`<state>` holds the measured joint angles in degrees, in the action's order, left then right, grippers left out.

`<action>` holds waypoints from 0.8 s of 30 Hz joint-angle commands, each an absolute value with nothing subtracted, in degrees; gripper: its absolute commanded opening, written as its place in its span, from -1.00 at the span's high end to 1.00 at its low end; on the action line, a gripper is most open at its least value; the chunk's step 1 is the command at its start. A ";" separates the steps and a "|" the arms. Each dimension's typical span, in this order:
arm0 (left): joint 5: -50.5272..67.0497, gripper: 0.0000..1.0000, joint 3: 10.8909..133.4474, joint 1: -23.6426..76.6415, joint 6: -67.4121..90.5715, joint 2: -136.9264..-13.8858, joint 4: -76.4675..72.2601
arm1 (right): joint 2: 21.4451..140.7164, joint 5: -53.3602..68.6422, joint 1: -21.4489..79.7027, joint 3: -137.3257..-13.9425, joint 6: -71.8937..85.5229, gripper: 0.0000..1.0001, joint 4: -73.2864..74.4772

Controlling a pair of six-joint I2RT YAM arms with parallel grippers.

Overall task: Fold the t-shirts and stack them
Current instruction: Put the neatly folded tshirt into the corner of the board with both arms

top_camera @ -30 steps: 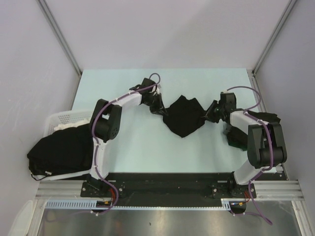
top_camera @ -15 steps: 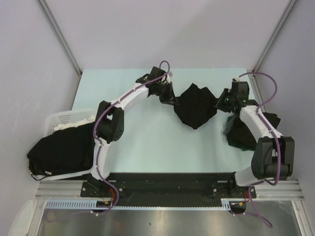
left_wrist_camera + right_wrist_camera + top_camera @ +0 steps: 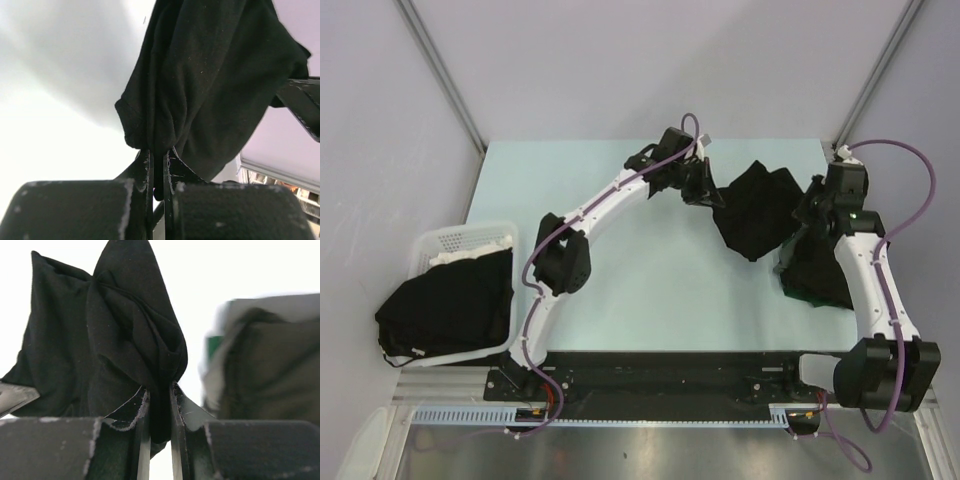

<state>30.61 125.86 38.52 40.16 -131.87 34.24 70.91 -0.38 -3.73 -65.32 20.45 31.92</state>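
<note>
A crumpled black t-shirt hangs bunched between both grippers over the far right of the table. My left gripper is shut on its left edge; in the left wrist view the cloth rises from between the closed jaws. My right gripper is shut on the shirt's right edge, a thick fold pinched between its jaws. A dark folded pile of t-shirts lies on the table beneath the right arm and shows blurred in the right wrist view.
A white slotted basket stands at the table's left edge with more black t-shirts spilling over its front. Grey walls and metal posts close in the table's back and sides.
Both arms have swung right and toward the back, carrying the held t-shirt from the table's middle to its right side, close to the folded pile. Both grips are unchanged.
</note>
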 commanded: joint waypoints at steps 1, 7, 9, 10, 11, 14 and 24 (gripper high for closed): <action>32.34 1.00 129.46 41.48 43.94 -131.57 30.94 | 66.63 -6.41 -6.32 -68.11 17.41 1.00 35.06; 30.67 1.00 129.11 44.29 47.01 -130.87 26.72 | 62.32 -11.24 -9.31 -68.73 13.28 1.00 37.96; 30.50 1.00 129.02 45.00 47.81 -130.87 24.45 | 61.35 -13.79 -9.58 -69.08 11.70 1.00 38.49; 30.50 1.00 129.02 45.70 48.68 -130.87 23.65 | 61.00 -14.67 -9.58 -69.17 11.34 1.00 38.93; 30.50 1.00 128.94 46.05 49.04 -130.78 22.51 | 60.56 -15.98 -9.58 -69.17 10.73 1.00 38.94; 29.97 1.00 129.11 47.55 51.32 -130.78 17.86 | 59.06 -19.14 -9.67 -68.73 8.44 1.00 38.94; 33.40 1.00 136.67 52.12 59.06 -137.11 8.62 | 55.64 -30.40 -10.02 -64.87 1.23 1.00 36.56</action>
<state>30.74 132.90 50.13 54.11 -135.68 15.97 57.89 -23.09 -9.63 -65.63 5.45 39.40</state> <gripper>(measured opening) 0.041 0.194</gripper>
